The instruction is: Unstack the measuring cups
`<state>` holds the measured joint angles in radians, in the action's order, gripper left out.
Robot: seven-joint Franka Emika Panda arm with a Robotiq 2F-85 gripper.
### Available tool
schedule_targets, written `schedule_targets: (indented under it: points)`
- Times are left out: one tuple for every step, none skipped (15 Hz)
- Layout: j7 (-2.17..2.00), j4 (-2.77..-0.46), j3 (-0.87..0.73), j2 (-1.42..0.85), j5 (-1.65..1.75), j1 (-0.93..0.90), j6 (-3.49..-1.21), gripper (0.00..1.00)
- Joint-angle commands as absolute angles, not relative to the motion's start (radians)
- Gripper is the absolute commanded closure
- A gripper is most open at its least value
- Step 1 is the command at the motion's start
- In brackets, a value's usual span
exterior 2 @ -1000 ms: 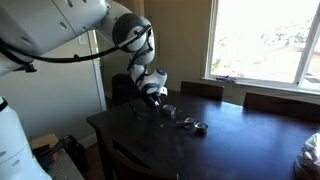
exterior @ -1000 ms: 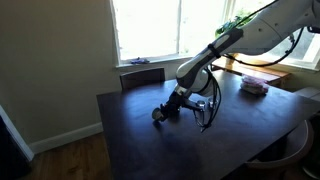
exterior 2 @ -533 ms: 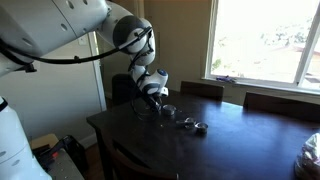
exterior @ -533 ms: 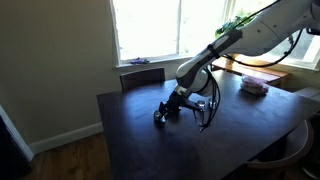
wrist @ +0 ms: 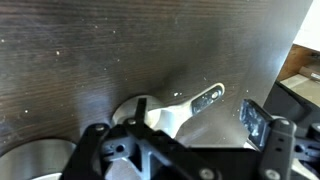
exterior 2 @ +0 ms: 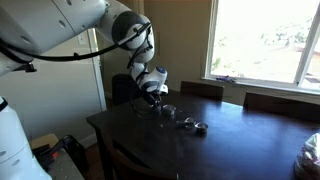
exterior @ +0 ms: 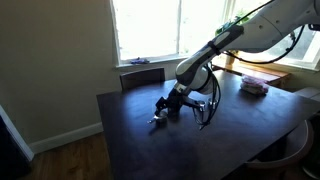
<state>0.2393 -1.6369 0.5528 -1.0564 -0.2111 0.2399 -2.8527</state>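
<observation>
In the wrist view a silvery measuring cup [wrist: 140, 108] lies on the dark table [wrist: 90, 50], its short handle [wrist: 205, 98] pointing right. My gripper [wrist: 172, 128] hovers just over it, open; one finger pad [wrist: 255, 118] stands clear of the handle. A second cup's rim [wrist: 35, 165] shows at the lower left. In an exterior view the gripper [exterior 2: 160, 102] hangs low over one cup [exterior 2: 168, 112], with two more cups [exterior 2: 187, 122] [exterior 2: 200, 127] beside it. In an exterior view the gripper [exterior: 160, 113] is near the table's back left part.
A pinkish-white flat stack [exterior: 253, 86] lies at the table's far corner by the window. Chairs [exterior: 143, 76] [exterior 2: 200, 90] stand along the table's sides. A white bag [exterior 2: 310, 155] sits at a table corner. The table edge [exterior: 105, 130] is near the gripper.
The jaws have opened from shut and let go of the cup, which now lies on the table. The gripper has risen slightly.
</observation>
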Motion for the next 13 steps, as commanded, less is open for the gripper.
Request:
schedule_targets:
  points:
    - [0.201,-1.76,0.525,-0.924,-0.233,0.23,-2.908,0.0]
    - [0.185,-1.777,0.511,-0.894,-0.23,0.219,-2.913,0.0]
    - [0.174,-1.789,0.5,-0.872,-0.229,0.21,-2.921,0.0]
    - [0.158,-1.803,0.479,-0.844,-0.224,0.193,-2.921,0.0]
    - [0.148,-1.815,0.462,-0.821,-0.222,0.179,-2.924,0.0]
    - [0.137,-1.83,0.441,-0.797,-0.22,0.163,-2.932,0.0]
    - [0.128,-1.841,0.424,-0.777,-0.218,0.149,-2.936,0.0]
    - [0.116,-1.855,0.406,-0.757,-0.218,0.133,-2.945,0.0]
    - [0.111,-1.865,0.395,-0.744,-0.219,0.123,-2.956,0.0]
    - [0.162,-1.773,0.435,-0.831,-0.219,0.151,-2.921,0.0]
    - [0.152,-1.785,0.423,-0.815,-0.217,0.14,-2.929,0.0]
    - [0.146,-1.794,0.417,-0.805,-0.216,0.134,-2.933,0.0]
    - [0.143,-1.801,0.414,-0.799,-0.216,0.132,-2.934,0.0]
